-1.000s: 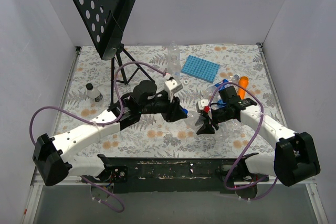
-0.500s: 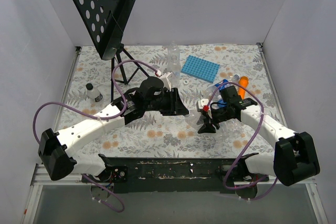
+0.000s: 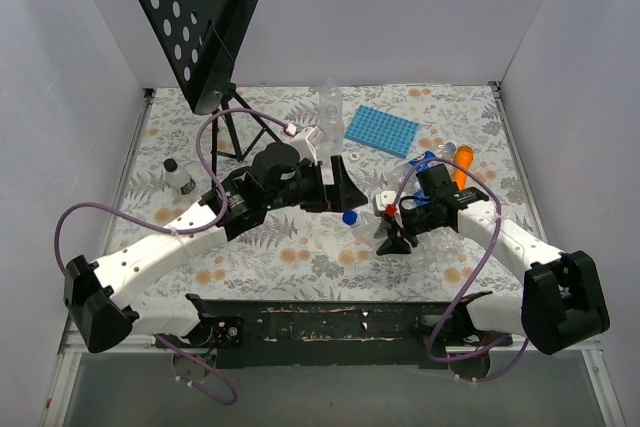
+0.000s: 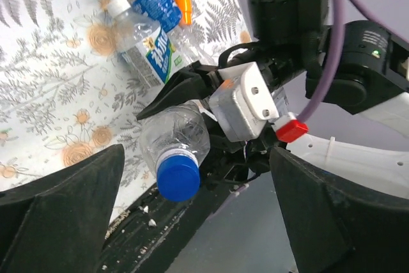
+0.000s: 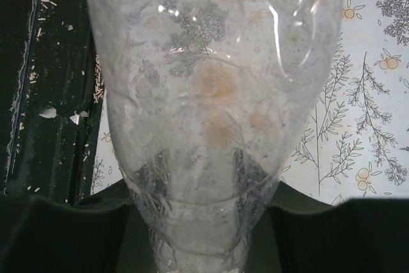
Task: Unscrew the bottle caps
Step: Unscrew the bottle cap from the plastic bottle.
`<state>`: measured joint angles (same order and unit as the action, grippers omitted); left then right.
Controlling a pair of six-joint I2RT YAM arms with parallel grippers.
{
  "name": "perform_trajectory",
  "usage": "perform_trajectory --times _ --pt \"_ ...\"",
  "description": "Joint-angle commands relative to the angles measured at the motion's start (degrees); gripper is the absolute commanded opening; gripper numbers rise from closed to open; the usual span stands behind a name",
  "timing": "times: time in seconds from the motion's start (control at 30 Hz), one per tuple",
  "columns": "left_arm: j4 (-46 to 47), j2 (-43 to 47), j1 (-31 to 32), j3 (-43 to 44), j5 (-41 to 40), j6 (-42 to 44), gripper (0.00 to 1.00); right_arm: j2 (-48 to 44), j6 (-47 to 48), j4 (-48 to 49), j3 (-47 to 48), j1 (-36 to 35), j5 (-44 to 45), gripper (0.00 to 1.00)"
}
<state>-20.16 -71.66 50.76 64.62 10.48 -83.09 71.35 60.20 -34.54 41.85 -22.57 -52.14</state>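
- Near the arm bases from the tray (image 3: 381, 131) and a bit to its left is the left end effector (image 3: 341, 190). Its fingers (image 4: 64, 215) are spread wide w/ nothing pinched.
- The blue cap (image 3: 349, 217) sits on the neck of the bottle (image 4: 174, 133), just off those fingertips. The left wrist view shows a gap on each side. Can't tell how tight it's screwed on.
- On the near side of the tray, the right end effector (image 3: 395, 237) is pinching the bottle by its body. The bottle lies approx level, cap end toward the left arm.
- In the right wrist view the bottle's clear wall fills the frame, w/ the right fingers (image 5: 64, 241) dark on either side at the bottom.
- The labelled bottles (image 4: 153, 49) lie on the bench (image 3: 300, 257), right of the tray and nearer the bases. A white cap (image 4: 117, 6) shows on one.
- An orange stick (image 3: 462, 165) lies just beyond them, further right of the tray.
- A plain bottle (image 3: 331, 107) stands upright just left of the tray.
- A small vial (image 3: 178, 177) w/ a dark top stands well left of the tray.
- A music stand (image 3: 205, 27) is at the back, far left of the tray.
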Motion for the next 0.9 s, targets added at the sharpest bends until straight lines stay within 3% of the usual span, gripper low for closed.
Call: perform_trajectory --times 0.0,0.33,0.6,0.87 --pt "1.97 5.64 -0.66 -0.02 -2.66 6.17 0.98 -0.16 1.14 -0.08 0.43 -0.2 -0.68 0.06" --pt "3.98 18.29 -0.84 -9.5 -0.29 30.86 0.98 -0.51 1.14 -0.08 0.43 -0.2 -0.59 0.06" --pt "10.67 26.92 -0.84 -19.35 9.2 52.21 0.98 -0.25 1.32 -0.17 0.43 -0.2 -0.59 0.06" --pt "12.86 26.04 -0.93 -23.13 12.19 57.78 0.98 -0.25 1.32 -0.17 0.43 -0.2 -0.59 0.06"
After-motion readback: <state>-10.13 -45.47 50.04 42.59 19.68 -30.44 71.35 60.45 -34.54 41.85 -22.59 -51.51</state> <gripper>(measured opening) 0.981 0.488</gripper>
